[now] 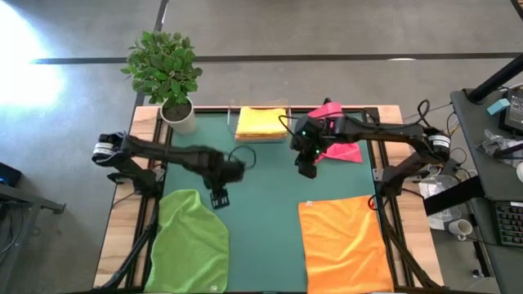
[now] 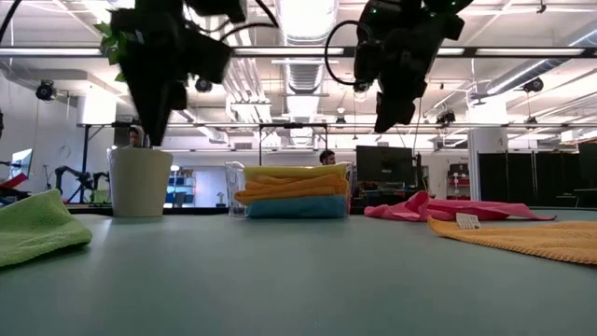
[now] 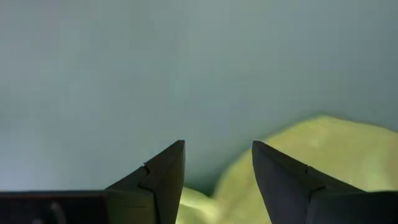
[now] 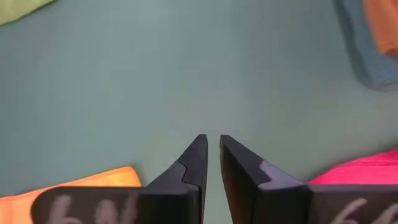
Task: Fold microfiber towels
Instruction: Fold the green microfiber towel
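Note:
A green towel (image 1: 189, 243) lies crumpled on the table's near left; it also shows in the low view (image 2: 37, 229) and the left wrist view (image 3: 323, 149). An orange towel (image 1: 343, 243) lies spread flat at the near right. A pink towel (image 1: 337, 145) lies bunched at the far right. Folded yellow, orange and light blue towels (image 2: 294, 191) are stacked in a clear tray at the far middle. My left gripper (image 1: 219, 198) hangs open above the green towel's far edge, touching nothing. My right gripper (image 1: 306, 170) hangs shut and empty over bare mat between the pink and orange towels.
A potted plant (image 1: 167, 77) in a white pot stands at the far left corner. The clear tray (image 2: 233, 187) holds the stack at the far edge. Bare green mat (image 1: 261, 204) lies between the green and orange towels. A person shows in the room behind (image 2: 326, 159).

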{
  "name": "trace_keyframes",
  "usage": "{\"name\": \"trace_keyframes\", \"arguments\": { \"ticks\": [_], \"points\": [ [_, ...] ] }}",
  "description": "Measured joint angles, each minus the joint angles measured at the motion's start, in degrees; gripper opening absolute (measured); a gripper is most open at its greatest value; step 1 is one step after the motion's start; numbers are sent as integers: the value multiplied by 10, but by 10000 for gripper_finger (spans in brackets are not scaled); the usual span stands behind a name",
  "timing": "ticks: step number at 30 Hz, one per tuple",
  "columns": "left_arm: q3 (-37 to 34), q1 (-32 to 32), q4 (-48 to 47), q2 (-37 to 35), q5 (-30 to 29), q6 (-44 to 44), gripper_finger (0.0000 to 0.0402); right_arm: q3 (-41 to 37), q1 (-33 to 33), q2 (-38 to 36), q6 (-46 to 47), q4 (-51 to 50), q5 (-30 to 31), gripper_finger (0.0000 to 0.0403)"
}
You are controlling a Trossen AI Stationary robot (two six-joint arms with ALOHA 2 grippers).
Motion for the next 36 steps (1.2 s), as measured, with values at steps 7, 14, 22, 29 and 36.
{"name": "trace_keyframes", "arguments": {
  "ticks": [7, 14, 22, 29, 36],
  "points": [
    [-38, -100, 25, -1, 3, -180, 171, -28, 46, -9, 33, 13, 0, 34],
    [-89, -172, 92, -1, 19, -324, 171, -52, 99, -10, 67, 38, 0, 34],
    [-119, -211, 137, 4, 91, -372, 171, -53, 140, -12, 80, 38, 0, 34],
    [-171, -207, 203, 9, 100, -373, 171, -49, 138, -12, 71, 58, 4, 34],
    [-228, -200, 261, 10, 99, -416, 171, -49, 137, -13, 60, 67, 32, 34]
  ]
}}
